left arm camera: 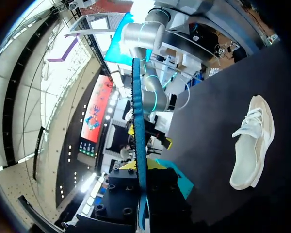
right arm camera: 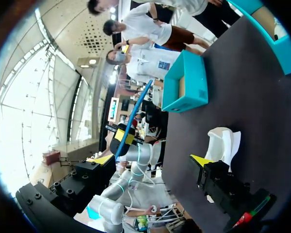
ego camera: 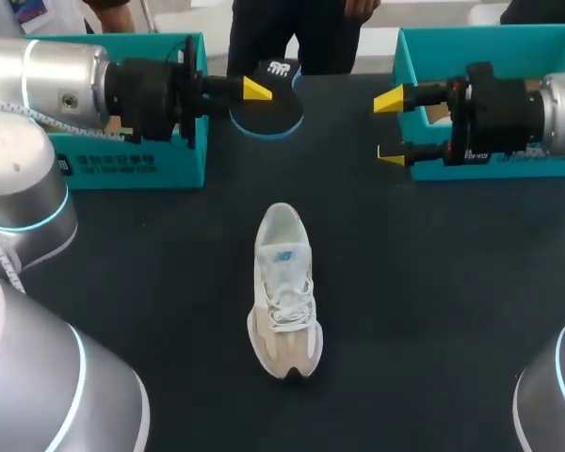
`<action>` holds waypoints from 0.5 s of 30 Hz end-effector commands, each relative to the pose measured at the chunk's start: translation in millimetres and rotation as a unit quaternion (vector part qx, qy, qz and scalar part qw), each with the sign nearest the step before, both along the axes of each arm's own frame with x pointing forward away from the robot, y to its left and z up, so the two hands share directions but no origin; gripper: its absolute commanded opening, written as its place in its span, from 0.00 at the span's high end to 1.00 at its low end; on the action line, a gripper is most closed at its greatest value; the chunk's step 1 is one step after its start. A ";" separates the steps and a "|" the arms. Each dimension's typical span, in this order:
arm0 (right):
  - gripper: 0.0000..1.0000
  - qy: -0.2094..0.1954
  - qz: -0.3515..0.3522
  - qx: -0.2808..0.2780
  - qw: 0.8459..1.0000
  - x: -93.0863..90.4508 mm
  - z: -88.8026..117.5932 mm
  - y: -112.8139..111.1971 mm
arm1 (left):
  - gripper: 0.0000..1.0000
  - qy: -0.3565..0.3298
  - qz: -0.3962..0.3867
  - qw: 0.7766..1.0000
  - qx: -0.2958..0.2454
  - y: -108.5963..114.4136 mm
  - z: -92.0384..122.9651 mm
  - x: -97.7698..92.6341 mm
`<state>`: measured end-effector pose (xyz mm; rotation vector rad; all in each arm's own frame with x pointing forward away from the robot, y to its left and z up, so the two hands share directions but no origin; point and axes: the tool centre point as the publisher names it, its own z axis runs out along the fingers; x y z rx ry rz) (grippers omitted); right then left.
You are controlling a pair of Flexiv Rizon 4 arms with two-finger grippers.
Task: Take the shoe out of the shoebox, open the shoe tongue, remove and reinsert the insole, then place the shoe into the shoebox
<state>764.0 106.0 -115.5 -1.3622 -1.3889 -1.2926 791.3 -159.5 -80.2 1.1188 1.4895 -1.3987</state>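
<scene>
A white sneaker (ego camera: 284, 292) lies mid-frame on a dark table (ego camera: 433, 301), outside the teal shoebox (ego camera: 132, 165) at upper left and the second shoebox (ego camera: 490, 42) at upper right. At top middle, the left gripper (ego camera: 252, 91) is clamped on the black, blue-edged insole (ego camera: 268, 115). The right gripper (ego camera: 390, 127), upper right, has its fingers apart and holds nothing. The insole appears to be out, so the next step is probably reinsertion: bringing it down to the sneaker's opening while the right gripper steadies the shoe.

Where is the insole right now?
Head view: the insole is held by the left gripper at the far middle, between the left box and the right box.
</scene>
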 end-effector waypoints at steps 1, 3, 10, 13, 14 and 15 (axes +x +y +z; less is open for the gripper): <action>0.00 0.000 0.000 -0.001 1.000 0.6 -0.6 1.7 | 1.00 -0.002 0.005 1.000 -0.004 0.0 -2.3 -4.3; 0.00 0.000 0.000 -0.001 1.000 0.6 -0.6 1.7 | 1.00 -0.002 0.005 1.000 -0.004 0.0 -2.3 -4.3; 0.00 0.000 0.000 -0.001 1.000 0.6 -0.6 1.7 | 1.00 -0.002 0.005 1.000 -0.004 0.0 -2.3 -4.3; 0.00 0.000 0.000 -0.001 1.000 0.6 -0.6 1.7 | 1.00 -0.046 -0.009 0.999 -0.020 0.1 -10.0 -1.4; 0.00 0.000 0.000 -0.001 1.000 0.6 -0.6 1.7 | 1.00 -0.057 -0.016 0.998 -0.036 -0.2 -12.0 -0.6; 0.00 0.000 0.000 -0.001 1.000 0.6 -0.6 1.7 | 1.00 -0.066 -0.025 0.997 -0.029 -0.6 -14.8 -0.4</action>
